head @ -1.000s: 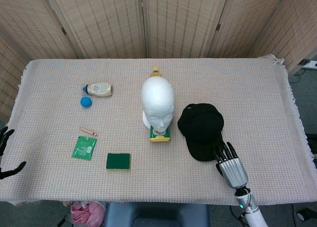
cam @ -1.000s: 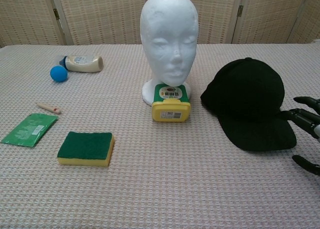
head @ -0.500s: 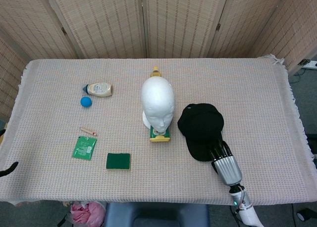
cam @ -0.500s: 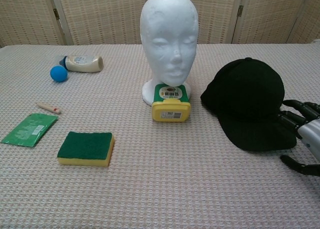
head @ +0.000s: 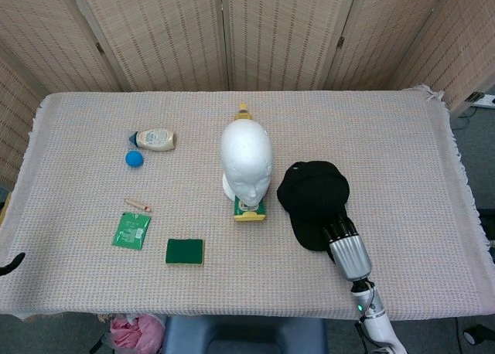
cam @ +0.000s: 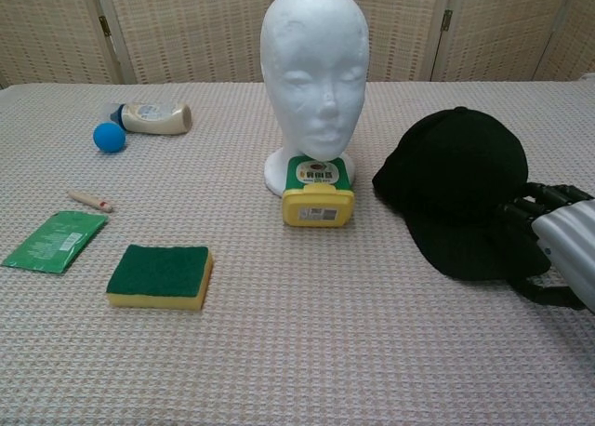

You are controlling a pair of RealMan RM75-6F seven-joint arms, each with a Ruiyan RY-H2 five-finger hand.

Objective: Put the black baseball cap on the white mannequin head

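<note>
At the far left edge, well away from the white mannequin head point(head: 246, 162), only a dark tip of the left hand point(head: 9, 263) shows, so I cannot tell if it is open or closed. Left of the head lie a blue ball point(cam: 110, 137), a green packet point(cam: 54, 241) and a sponge point(cam: 159, 276). The head stands upright on the table point(head: 402, 137). Right of it lies the black baseball cap point(cam: 460, 189). The right hand point(cam: 558, 251) has its fingers on the cap's brim and the thumb low at the brim's edge; a firm grip is not clear.
</note>
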